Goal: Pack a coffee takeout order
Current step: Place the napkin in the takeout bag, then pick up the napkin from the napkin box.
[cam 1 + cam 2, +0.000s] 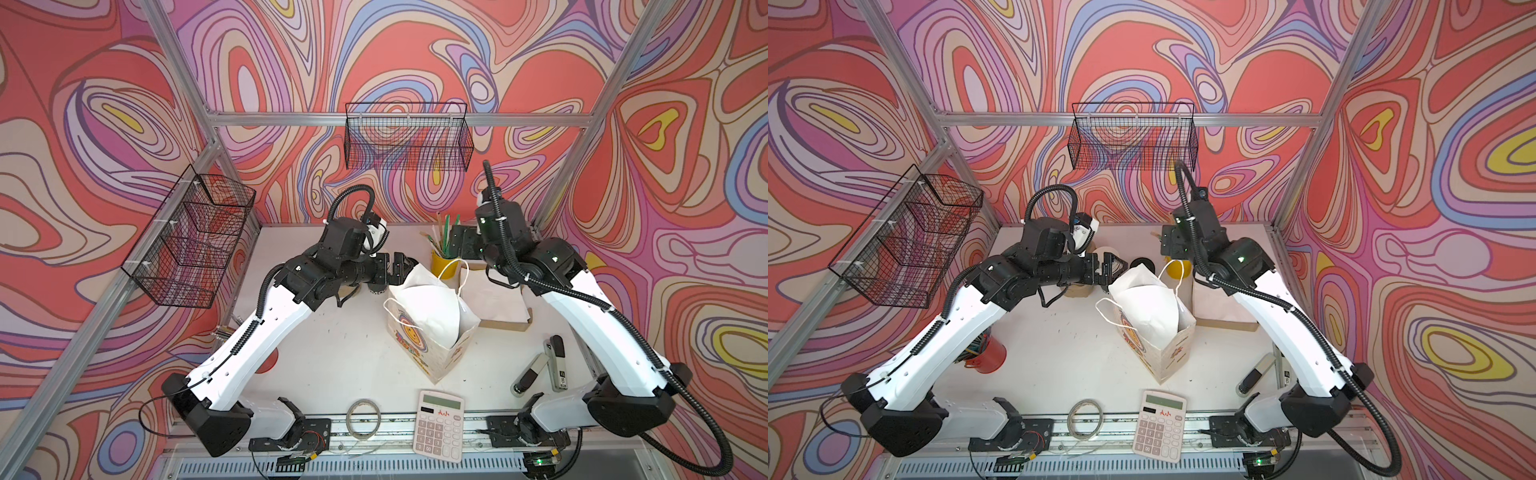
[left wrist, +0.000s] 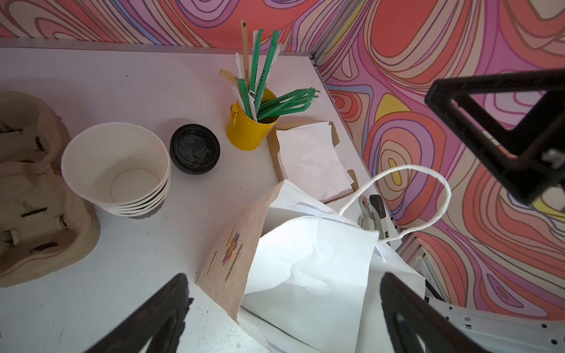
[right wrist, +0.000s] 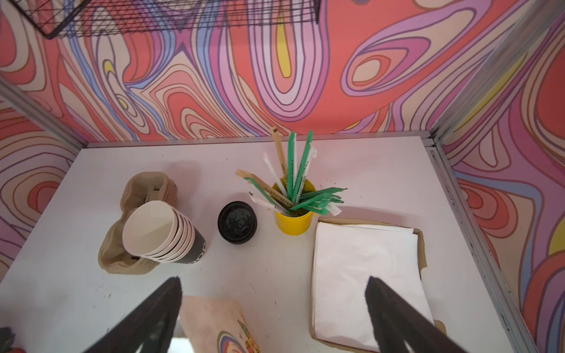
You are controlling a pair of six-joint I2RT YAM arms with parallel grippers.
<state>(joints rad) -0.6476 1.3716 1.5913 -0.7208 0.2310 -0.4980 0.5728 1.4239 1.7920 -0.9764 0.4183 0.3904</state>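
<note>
White tabletop [image 1: 332, 353], bag standing unheld mid-table, order not yet packed.
Nearest, the printed paper bag [image 1: 432, 316] stands with its mouth crumpled half-shut. The left gripper [image 2: 284, 276] hovers by its rim, fingers spread wide and empty, and the right gripper [image 3: 273, 279] is likewise agape just past it. Farther back sit the black lid [image 3: 237, 222] and pulp carrier [image 3: 146, 186], apart. With nothing bracing the bag, a nudge could topple it, or its collapsed mouth could snag the carrier.
</note>
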